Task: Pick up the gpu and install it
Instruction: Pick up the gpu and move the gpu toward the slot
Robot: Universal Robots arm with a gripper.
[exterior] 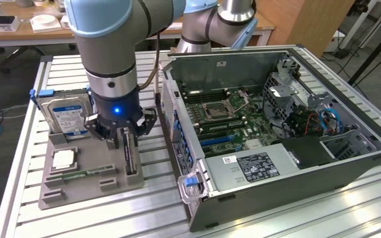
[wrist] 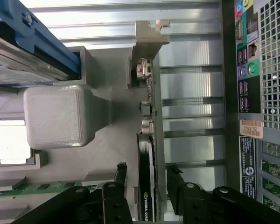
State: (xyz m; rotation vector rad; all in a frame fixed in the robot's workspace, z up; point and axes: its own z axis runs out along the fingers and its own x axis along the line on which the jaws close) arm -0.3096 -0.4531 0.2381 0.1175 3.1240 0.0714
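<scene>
Gripper (exterior: 125, 140) is down over the grey holder (exterior: 91, 191), jaws part open and straddling the gpu (exterior: 132, 161). It has no grip on the card. In the wrist view the gripper (wrist: 147, 173) has one of its black fingers (wrist: 122, 171) on each side of the card, w/ a sliver of daylight both sides, so no contact that I can see.

Room to move: the gpu (wrist: 146, 149) stands on its long edge in a slot along the holder's edge, on the exterior view's right. On one side of it there's only a strip of bare slatted table (wrist: 191, 51), then the rear panel of the PC case (wrist: 266, 70). It's near but not touching. On the other side is flat holder surface (wrist: 116, 144), w/ a grey block (wrist: 60, 116) and the hard drive (wrist: 18, 60) well clear of the finger. The CPU (exterior: 65, 158) and memory stick (exterior: 85, 174) sit further off on the holder. The PC case (exterior: 243, 64) lies open side up w/ the motherboard exposed.

Card itself: thin and dark, black edge up w/ a partly visible green-and-white label near the fingers. The silver bracket (wrist: 151, 35) is at the far end, beyond the holder's edge and over the table slats.
</scene>
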